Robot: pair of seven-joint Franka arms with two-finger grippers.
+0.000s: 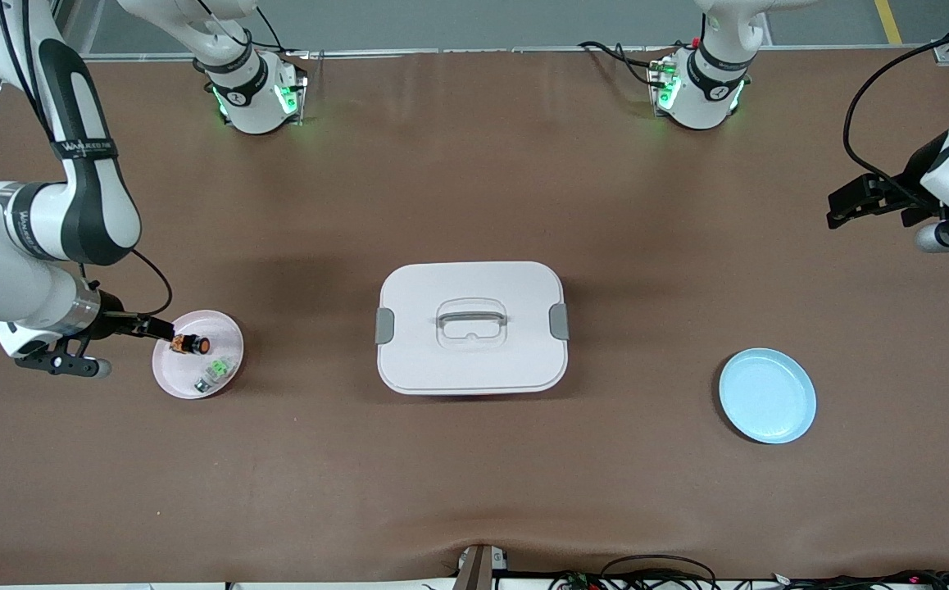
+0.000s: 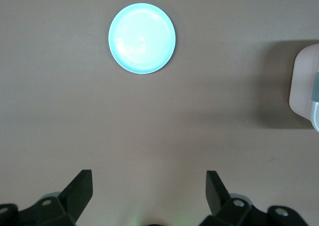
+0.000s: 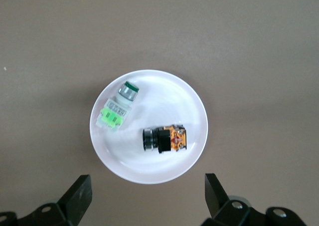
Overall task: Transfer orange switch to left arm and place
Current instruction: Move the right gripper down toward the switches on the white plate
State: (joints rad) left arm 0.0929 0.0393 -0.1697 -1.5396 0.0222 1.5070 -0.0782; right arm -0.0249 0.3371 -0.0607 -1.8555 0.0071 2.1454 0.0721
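Observation:
The orange switch [image 1: 189,344] [image 3: 164,139] lies on its side in a small pink plate [image 1: 188,387] [image 3: 149,173] toward the right arm's end of the table. My right gripper [image 1: 159,328] [image 3: 147,181] hovers over the plate's rim, open and holding nothing, with the switch just ahead of its fingertips. The white box [image 1: 442,365] [image 2: 305,86] sits shut in the middle of the table. My left gripper [image 1: 839,209] [image 2: 148,176] hangs high over the bare table at the left arm's end, open and holding nothing.
A small green and clear component [image 1: 216,373] [image 3: 117,109] lies in the pink plate beside the switch, nearer to the front camera. A pale blue plate [image 1: 767,396] [image 2: 142,39] rests toward the left arm's end, nearer to the front camera than the box.

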